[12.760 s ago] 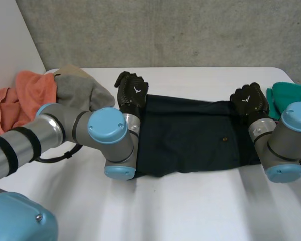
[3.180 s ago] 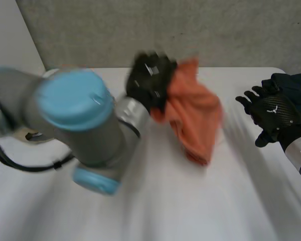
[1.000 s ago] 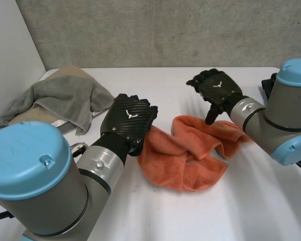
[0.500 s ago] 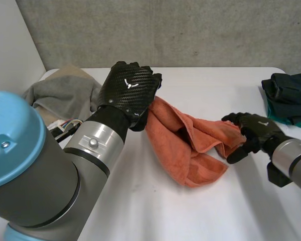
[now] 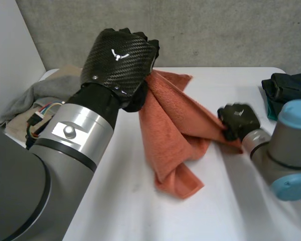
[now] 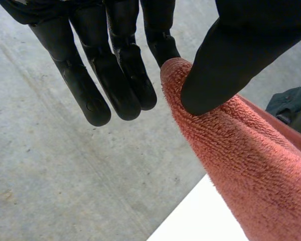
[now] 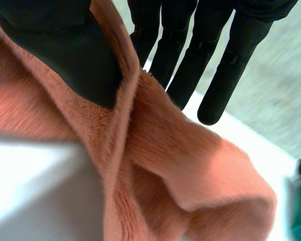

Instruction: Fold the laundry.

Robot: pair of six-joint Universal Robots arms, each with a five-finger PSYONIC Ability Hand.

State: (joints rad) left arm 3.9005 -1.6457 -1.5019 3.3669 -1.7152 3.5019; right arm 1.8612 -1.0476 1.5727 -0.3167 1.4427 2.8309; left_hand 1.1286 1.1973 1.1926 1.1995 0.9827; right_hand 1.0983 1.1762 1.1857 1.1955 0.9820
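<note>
An orange towel [image 5: 170, 131] hangs in the air between my two hands, its lower fold resting on the white table [image 5: 140, 213]. My left hand [image 5: 121, 54] is raised high and shut on the towel's upper corner. In the left wrist view the thumb [image 6: 226, 55] pinches the towel's edge [image 6: 231, 165] against the fingers. My right hand [image 5: 237, 119] is lower, to the right, shut on the towel's other end. In the right wrist view the thumb [image 7: 75, 55] presses a fold of the towel [image 7: 180, 170] against the fingers.
A grey towel [image 5: 42, 93] lies crumpled at the table's far left, behind my left arm. A folded dark garment [image 5: 287, 88] sits at the far right edge. A concrete wall runs behind the table.
My left hand has lifted the towel's corner higher. My right hand, open beside the towel's right end before, has shut on it, and the towel now hangs stretched between both hands.
</note>
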